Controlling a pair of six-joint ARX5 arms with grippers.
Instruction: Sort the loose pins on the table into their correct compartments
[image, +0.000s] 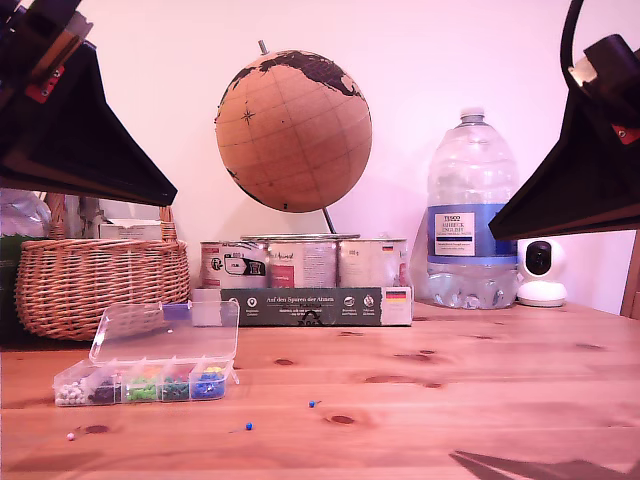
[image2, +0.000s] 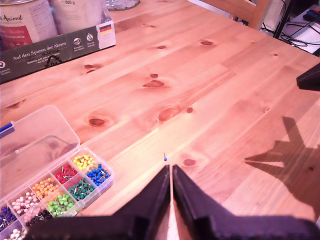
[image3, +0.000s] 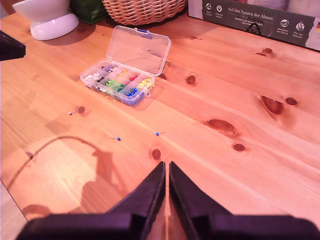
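Observation:
Three loose pins lie on the pine table (image: 480, 400): a blue one (image: 313, 403), another blue one (image: 248, 426) and a pale pinkish one (image: 70, 436). The second wrist view shows them too: blue pin (image3: 156, 133), blue pin (image3: 118, 138), pinkish pin (image3: 69, 113). The clear box stands with its lid back, its compartments (image: 140, 385) (image3: 117, 85) (image2: 65, 187) filled with coloured pins. My first gripper (image2: 171, 169) is shut and empty, hovering just short of a blue pin (image2: 165, 158). My second gripper (image3: 166, 165) is also shut and empty, well above the table and apart from the pins.
A wicker basket (image: 100, 285) stands behind the box at the exterior view's left. Along the back are a dark carton (image: 315, 306), tins (image: 300, 263), a cork globe (image: 293, 130), a water bottle (image: 470, 215) and a small white camera (image: 543, 272).

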